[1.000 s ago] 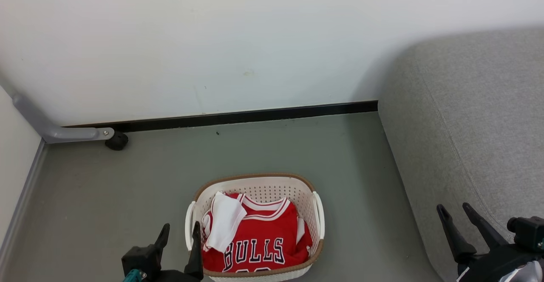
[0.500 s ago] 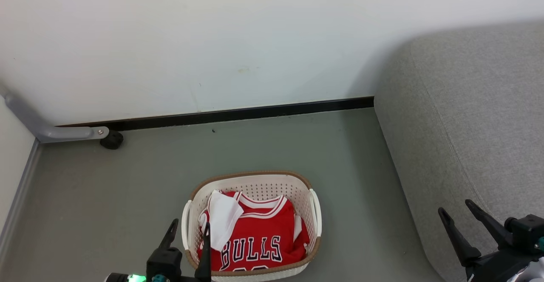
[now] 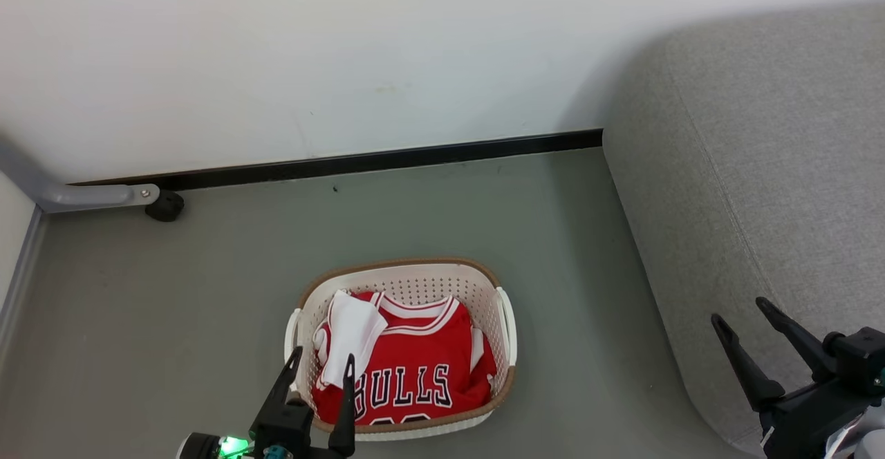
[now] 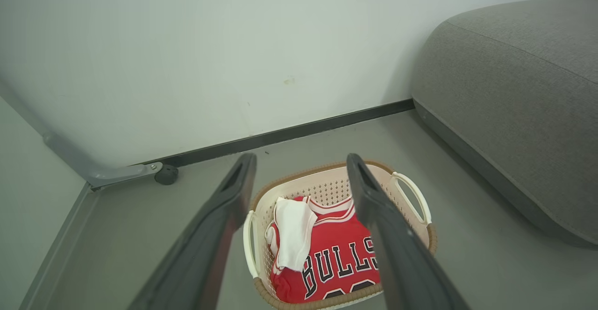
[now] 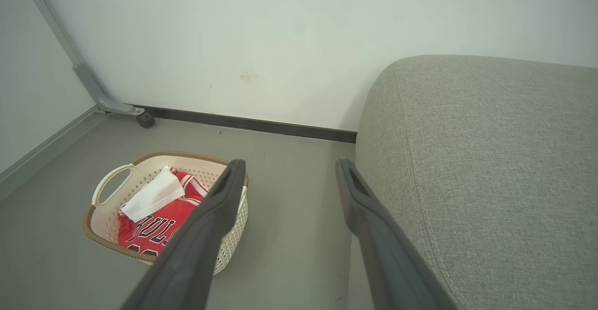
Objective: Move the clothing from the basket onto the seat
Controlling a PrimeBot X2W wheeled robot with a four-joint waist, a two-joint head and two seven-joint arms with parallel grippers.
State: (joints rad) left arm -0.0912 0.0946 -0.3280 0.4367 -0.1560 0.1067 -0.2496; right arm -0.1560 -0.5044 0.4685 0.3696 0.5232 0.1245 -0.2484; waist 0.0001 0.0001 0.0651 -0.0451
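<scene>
Since a second ago the left gripper (image 3: pixel 323 354) has crept forward over the near-left rim of the basket (image 3: pixel 415 280), jaws spread wide, holding nothing. Just ahead and to its right, inside the basket, lies the Bulls jersey (image 3: pixel 422 359), collar pointing away. Well off to the right, the right gripper (image 3: pixel 738 309) gapes empty beside the grey sofa (image 3: pixel 760 169); the left arm is nearer.

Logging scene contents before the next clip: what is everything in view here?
clothing: one, red jersey with white cloth, in the basket
basket: one, cream with brown rim, on the floor
seat: one, grey, right of the basket
wall: one, white, behind
skirting: one, black, at the wall's foot
metal leg: one, grey, far left, black castor
floor: one, grey, underneath
left gripper: one, dark, open, over basket's near-left rim
right gripper: one, dark, open, at the seat's edge
</scene>
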